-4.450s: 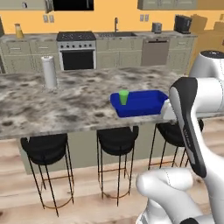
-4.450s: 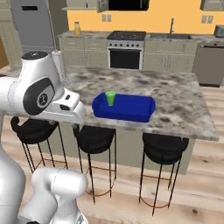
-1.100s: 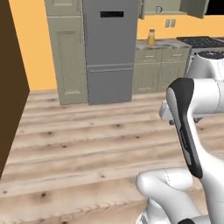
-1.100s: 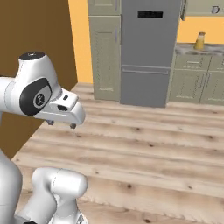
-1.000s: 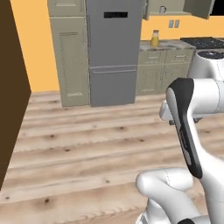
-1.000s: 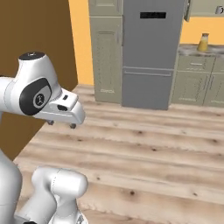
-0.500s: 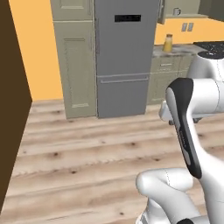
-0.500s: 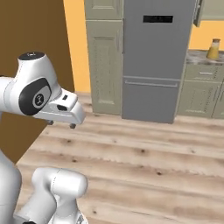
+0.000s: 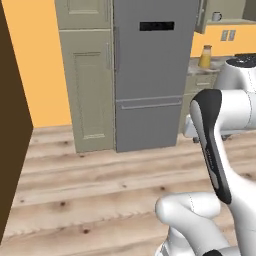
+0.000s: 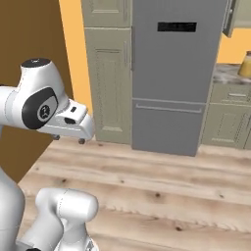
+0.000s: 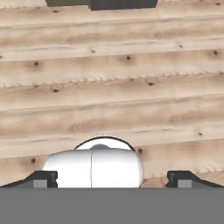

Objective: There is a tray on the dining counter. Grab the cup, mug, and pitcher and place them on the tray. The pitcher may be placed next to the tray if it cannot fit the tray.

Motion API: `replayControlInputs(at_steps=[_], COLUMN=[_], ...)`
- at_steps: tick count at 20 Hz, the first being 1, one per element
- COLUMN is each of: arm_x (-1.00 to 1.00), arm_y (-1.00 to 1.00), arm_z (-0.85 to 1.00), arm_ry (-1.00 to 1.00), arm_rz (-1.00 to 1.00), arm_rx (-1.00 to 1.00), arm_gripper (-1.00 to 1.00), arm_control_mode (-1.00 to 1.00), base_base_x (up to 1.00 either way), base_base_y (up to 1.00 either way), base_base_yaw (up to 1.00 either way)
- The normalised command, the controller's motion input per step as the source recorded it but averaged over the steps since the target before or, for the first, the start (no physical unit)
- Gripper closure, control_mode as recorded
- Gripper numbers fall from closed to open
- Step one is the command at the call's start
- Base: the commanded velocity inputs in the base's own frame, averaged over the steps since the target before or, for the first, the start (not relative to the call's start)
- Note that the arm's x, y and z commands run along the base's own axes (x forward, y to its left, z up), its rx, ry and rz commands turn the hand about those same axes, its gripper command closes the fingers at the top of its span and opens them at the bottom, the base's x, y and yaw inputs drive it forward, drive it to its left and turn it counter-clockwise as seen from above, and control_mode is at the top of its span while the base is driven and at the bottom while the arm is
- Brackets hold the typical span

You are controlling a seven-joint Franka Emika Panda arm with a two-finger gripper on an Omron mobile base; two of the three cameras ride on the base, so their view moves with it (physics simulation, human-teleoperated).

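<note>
The pitcher [image 9: 205, 56], a small vessel of orange-yellow liquid with a brown lid, stands far off on a kitchen counter to the right of the fridge; it also sits at the right edge of the right base view [image 10: 245, 64]. My gripper [image 10: 68, 139] hangs level at mid height over the wooden floor, far from the pitcher. In the hand view the gripper [image 11: 112, 179] is open, its two dark fingertips [image 11: 41, 179] wide apart with my own white base and floor planks beyond them. The tray, the dining counter and the cup are out of view. A small grey vessel [image 9: 216, 16] sits on a high shelf, too small to name.
A tall grey fridge [image 9: 150, 75] faces me, with pale green cabinet doors [image 9: 90, 85] on its left and low cabinets [image 10: 228, 125] on its right. A dark brown wall panel [image 9: 12, 150] stands close on the left. Light wooden floor [image 10: 162, 191] stretches ahead.
The whole picture has shifted: the base has moved, so the fridge and the pitcher have slid right and grown larger. The arm holds the same pose and the gripper stays open.
</note>
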Motion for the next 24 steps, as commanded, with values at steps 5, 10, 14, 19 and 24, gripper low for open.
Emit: replayControlInputs(at_steps=[5, 10, 14, 19, 24], arm_x=[0.0, 0.0, 0.0, 0.0, 0.0], arm_y=[0.0, 0.0, 0.0, 0.0, 0.0], arm_z=[0.0, 0.0, 0.0, 0.0, 0.0], arm_ry=[0.0, 0.0, 0.0, 0.0, 0.0], arm_rz=[0.0, 0.0, 0.0, 0.0, 0.0], arm_rx=[0.0, 0.0, 0.0, 0.0, 0.0], arm_gripper=[-1.0, -1.0, -1.0, -1.0, -1.0], arm_control_mode=[1.0, 1.0, 1.0, 1.0, 1.0], base_base_x=[1.0, 1.0, 1.0, 0.66, 0.09], base_base_y=[0.0, 0.0, 0.0, -0.41, -1.0], base_base_yaw=[0.0, 0.0, 0.0, 0.0, 0.0])
